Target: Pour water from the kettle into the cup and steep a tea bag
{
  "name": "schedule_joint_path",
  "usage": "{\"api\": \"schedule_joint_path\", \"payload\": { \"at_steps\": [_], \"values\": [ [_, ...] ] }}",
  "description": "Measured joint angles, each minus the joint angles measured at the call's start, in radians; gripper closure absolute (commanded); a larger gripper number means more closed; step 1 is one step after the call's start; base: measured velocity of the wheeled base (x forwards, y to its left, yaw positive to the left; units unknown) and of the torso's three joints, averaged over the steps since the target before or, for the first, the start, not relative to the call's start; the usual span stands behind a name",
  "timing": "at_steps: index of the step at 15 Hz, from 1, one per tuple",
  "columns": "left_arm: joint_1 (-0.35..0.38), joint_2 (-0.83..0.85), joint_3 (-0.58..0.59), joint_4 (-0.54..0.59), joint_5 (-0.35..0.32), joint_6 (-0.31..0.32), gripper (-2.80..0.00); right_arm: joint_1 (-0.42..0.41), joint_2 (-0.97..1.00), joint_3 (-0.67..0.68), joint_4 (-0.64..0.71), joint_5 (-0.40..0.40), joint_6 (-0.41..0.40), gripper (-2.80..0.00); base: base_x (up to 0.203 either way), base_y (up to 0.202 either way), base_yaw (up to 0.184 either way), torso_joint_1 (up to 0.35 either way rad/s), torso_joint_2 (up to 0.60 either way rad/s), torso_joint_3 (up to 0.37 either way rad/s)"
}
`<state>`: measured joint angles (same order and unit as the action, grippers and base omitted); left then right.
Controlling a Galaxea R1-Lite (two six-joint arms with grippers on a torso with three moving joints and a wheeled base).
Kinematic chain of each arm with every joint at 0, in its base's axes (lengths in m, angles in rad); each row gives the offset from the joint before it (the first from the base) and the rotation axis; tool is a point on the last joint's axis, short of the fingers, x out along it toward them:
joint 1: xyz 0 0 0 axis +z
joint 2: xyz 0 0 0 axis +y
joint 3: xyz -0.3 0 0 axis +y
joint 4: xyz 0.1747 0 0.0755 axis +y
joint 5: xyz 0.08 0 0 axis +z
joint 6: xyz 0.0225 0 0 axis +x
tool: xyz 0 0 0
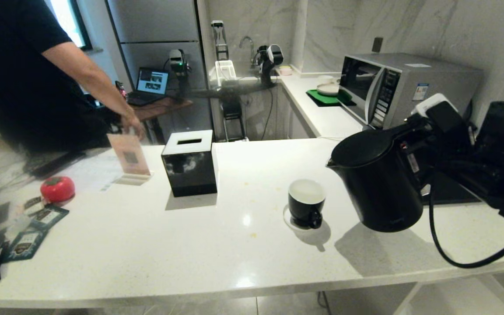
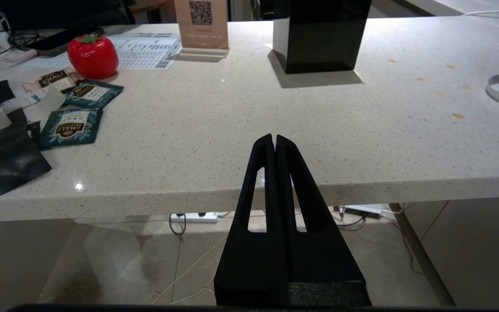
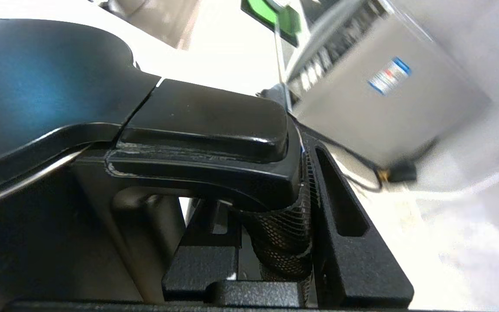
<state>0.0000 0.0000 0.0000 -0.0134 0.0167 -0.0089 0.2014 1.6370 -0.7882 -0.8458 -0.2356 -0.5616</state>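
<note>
The matte black kettle (image 1: 379, 188) hangs tilted just above the white counter (image 1: 190, 245), casting a shadow below, its spout (image 1: 331, 164) pointing left toward the cup. My right gripper (image 1: 418, 146) is shut on the kettle's handle (image 3: 280, 234), one finger (image 3: 345, 225) pressed against its mesh-covered side. The black cup (image 1: 306, 201), white inside, stands on its saucer (image 1: 288, 218) left of and below the spout. The cup's edge and saucer (image 2: 498, 89) also show in the left wrist view. My left gripper (image 2: 274, 136) is parked before the counter's front edge, shut and empty. The tea bags are in their packets at left.
A black cube tissue box (image 1: 189, 164) stands mid-counter. A QR sign (image 1: 129, 157), a red tomato-shaped object (image 1: 57, 189) and flat blue packets (image 1: 37, 218) lie at left, where a person's arm (image 1: 90, 83) reaches. A microwave (image 1: 405, 87) sits behind the kettle; my arm's cable (image 1: 453, 258) loops over the front edge.
</note>
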Motion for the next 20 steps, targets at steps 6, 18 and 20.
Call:
{"api": "schedule_joint_path", "payload": {
  "at_steps": [6, 18, 20],
  "values": [
    [0.0, 0.0, 0.0, 0.0, 0.0, 0.0, 0.0, -0.112, -0.045, 0.016, 0.006, -0.003, 0.055, 0.0, 0.0, 0.0, 0.0, 0.0, 0.0, 0.0],
    [0.0, 0.0, 0.0, 0.0, 0.0, 0.0, 0.0, -0.43, -0.12, 0.043, 0.011, 0.009, 0.214, 0.0, 0.0, 0.0, 0.0, 0.0, 0.0, 0.0],
    [0.0, 0.0, 0.0, 0.0, 0.0, 0.0, 0.0, -0.499, -0.121, 0.042, 0.014, 0.027, 0.237, 0.0, 0.0, 0.0, 0.0, 0.0, 0.0, 0.0]
  ]
}}
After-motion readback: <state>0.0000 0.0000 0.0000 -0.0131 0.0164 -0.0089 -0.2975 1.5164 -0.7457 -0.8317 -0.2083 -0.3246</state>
